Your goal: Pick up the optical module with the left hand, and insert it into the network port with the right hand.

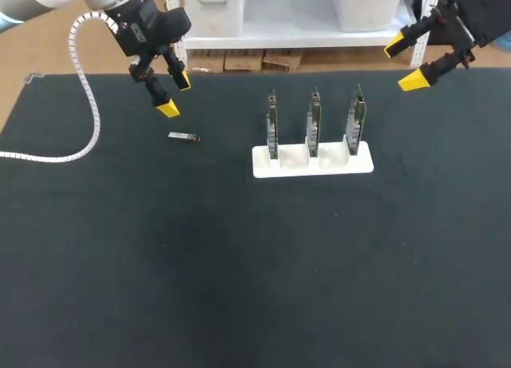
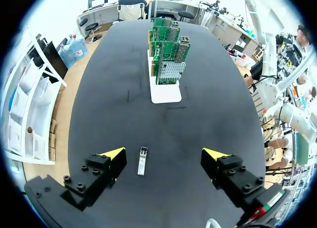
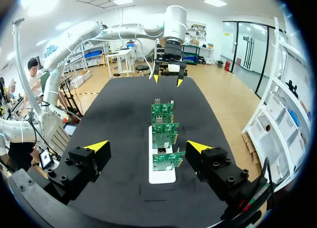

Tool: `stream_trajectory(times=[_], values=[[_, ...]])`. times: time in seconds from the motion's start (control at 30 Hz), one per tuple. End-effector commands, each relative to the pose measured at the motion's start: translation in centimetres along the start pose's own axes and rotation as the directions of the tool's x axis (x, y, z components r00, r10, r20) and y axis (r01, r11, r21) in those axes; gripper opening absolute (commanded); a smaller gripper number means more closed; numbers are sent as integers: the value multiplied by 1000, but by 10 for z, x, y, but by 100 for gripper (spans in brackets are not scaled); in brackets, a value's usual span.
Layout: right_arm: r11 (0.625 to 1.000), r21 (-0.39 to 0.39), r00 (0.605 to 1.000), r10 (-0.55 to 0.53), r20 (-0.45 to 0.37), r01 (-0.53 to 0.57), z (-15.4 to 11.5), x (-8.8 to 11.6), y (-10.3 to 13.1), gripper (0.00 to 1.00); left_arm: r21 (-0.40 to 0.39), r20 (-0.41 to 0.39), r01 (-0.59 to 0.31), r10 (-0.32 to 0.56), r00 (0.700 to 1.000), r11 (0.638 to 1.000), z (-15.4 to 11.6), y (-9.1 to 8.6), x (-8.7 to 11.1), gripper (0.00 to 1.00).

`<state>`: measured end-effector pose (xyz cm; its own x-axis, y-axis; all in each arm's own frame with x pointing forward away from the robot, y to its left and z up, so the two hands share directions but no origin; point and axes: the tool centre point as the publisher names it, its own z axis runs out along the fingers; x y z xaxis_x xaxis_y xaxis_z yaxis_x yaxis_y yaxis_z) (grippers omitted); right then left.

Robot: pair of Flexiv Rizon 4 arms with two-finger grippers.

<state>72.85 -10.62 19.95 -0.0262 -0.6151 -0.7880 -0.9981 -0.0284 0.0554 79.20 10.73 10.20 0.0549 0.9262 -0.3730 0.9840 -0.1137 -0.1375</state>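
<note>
optical module point(image 1: 184, 136): small silvery stick lying flat on the black worktop point(image 1: 239, 264) at roughly 10 o'clock. Nothing is touching it. It sits at 9 o'clock from the holder, well apart from it.

left arm point(image 1: 144, 29): comes in from 11 o'clock. The jaws are spread wide and carry nothing, hanging just off the module's 11 o'clock side. In its wrist view the module point(image 2: 142, 166) lies on the worktop between the two yellow tips, nearer one than the other and touching neither.

right arm point(image 1: 451, 34): up at 1 o'clock over the far edge. Its jaws are also wide apart and empty, well away from everything.

holder point(image 1: 313, 162): white block with three slots, a bit toward 1 o'clock of the middle.

what's in it: three green network cards point(image 1: 314, 122), one per slot and all upright. So every slot is filled, and the cards stand side by side without touching.

hose point(image 1: 88, 104): white ribbed one off the left arm, drooping onto the worktop at 9 o'clock.
</note>
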Motion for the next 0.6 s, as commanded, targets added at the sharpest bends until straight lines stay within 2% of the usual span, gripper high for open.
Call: stream_trajectory(times=[0.03,0.17,0.33,0.6], values=[[1000,4,1000,0,-1,0,0,0,2,100,-4,-2,-1,1,1000,1000,0,-2,0,100],[1000,4,1000,0,-1,0,0,0,2,100,11,-47,50,-49,998,999,13,-4,2,100],[1000,4,1000,0,-1,0,0,0,2,100,-22,-71,114,-115,991,993,24,-17,12,100],[1000,4,1000,0,-1,0,0,0,2,100,-108,-162,104,-121,979,989,27,-33,22,100]])
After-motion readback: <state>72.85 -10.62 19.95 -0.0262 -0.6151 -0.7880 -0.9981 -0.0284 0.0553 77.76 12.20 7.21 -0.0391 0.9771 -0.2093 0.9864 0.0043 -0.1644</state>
